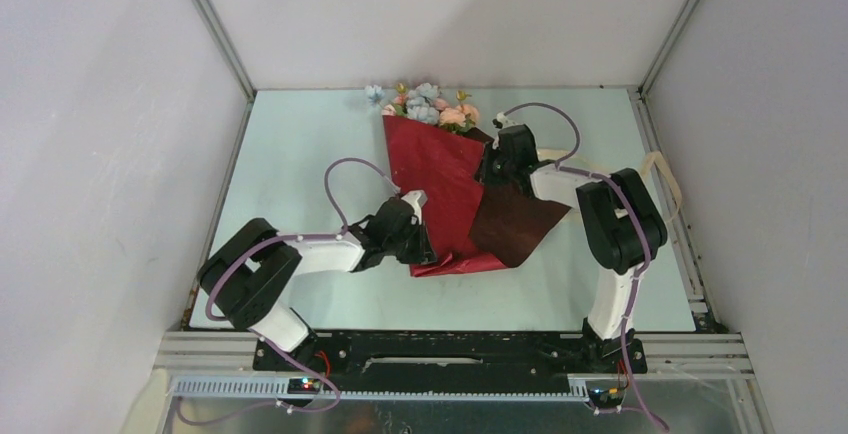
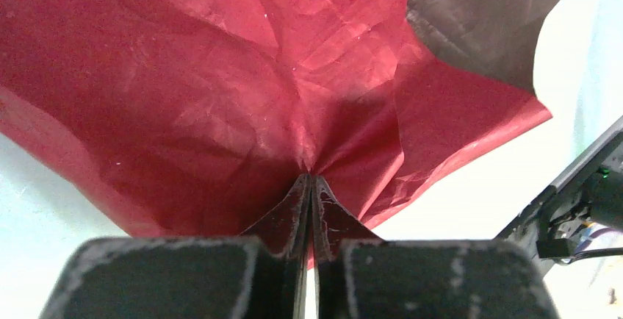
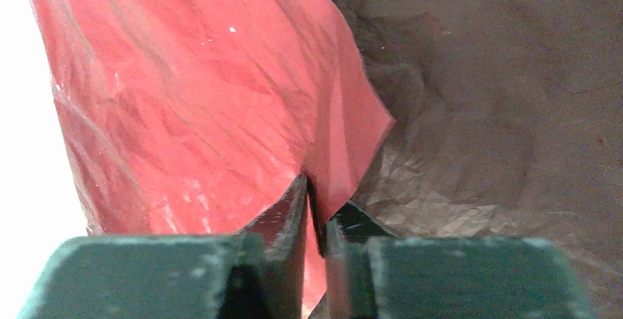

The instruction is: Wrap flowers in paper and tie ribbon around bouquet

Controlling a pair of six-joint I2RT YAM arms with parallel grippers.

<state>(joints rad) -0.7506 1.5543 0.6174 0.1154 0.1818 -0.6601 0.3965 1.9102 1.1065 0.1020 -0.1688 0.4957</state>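
Observation:
The flowers (image 1: 432,104), pink and pale blue heads, stick out of the top of the paper (image 1: 440,179) at the back middle of the table. The paper lies folded over them as a red cone, with a dark brown flap (image 1: 515,224) spread to its right. My left gripper (image 1: 425,246) is shut on the red paper (image 2: 220,76) near the cone's lower left edge; the sheet puckers at the tips (image 2: 310,179). My right gripper (image 1: 490,169) is shut on a red fold (image 3: 198,98) beside the brown face (image 3: 499,98), its tips (image 3: 314,188) pinching the edge. The ribbon (image 1: 672,186) lies at the table's right edge.
The pale green table (image 1: 300,154) is boxed in by white walls on three sides, with metal rails along its edges. The right arm's elbow (image 1: 620,219) stands over the right part of the table. A dark part of the frame (image 2: 580,194) shows at right in the left wrist view.

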